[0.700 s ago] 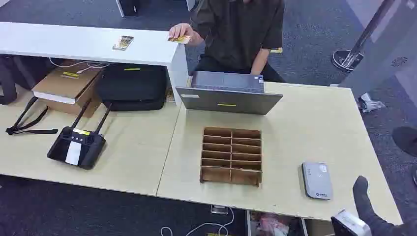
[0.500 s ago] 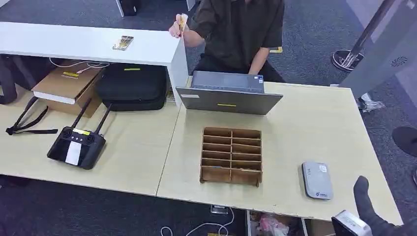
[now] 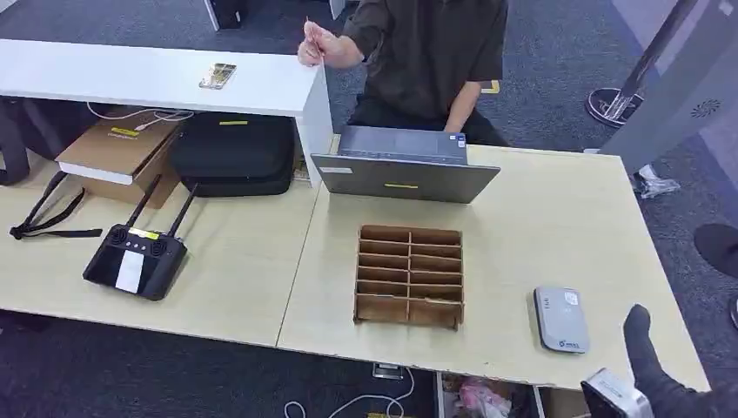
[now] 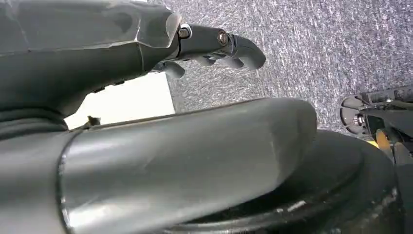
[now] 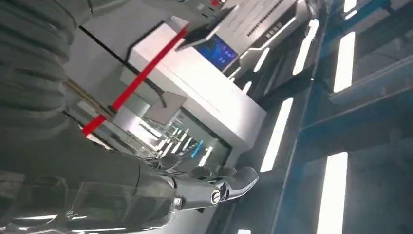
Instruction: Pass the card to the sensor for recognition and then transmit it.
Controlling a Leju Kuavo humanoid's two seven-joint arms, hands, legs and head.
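Note:
A person behind the table pinches a thin card (image 3: pixel 309 25), edge-on, in a raised hand (image 3: pixel 317 47) above the end of the white shelf (image 3: pixel 130 74). The grey card sensor (image 3: pixel 561 320) lies flat near the table's front right edge. My right hand (image 3: pixel 649 367) hovers high at the front right corner, just right of the sensor, with its thumb up and nothing in it. In the right wrist view my right hand's fingers (image 5: pixel 228 185) reach out empty. My left hand (image 4: pixel 214 45) hangs over the carpet, fingers loosely apart and empty.
A wooden compartment box (image 3: pixel 409 277) stands mid-table, with an open laptop (image 3: pixel 405 167) behind it. A black remote controller (image 3: pixel 135 258) lies at the left. A second card (image 3: pixel 218 76) rests on the white shelf. A cardboard box (image 3: pixel 122 150) and a black bag (image 3: pixel 233 155) sit under it.
The person has lifted the card off the shelf's end and turned it upright. My right hand has shifted slightly higher.

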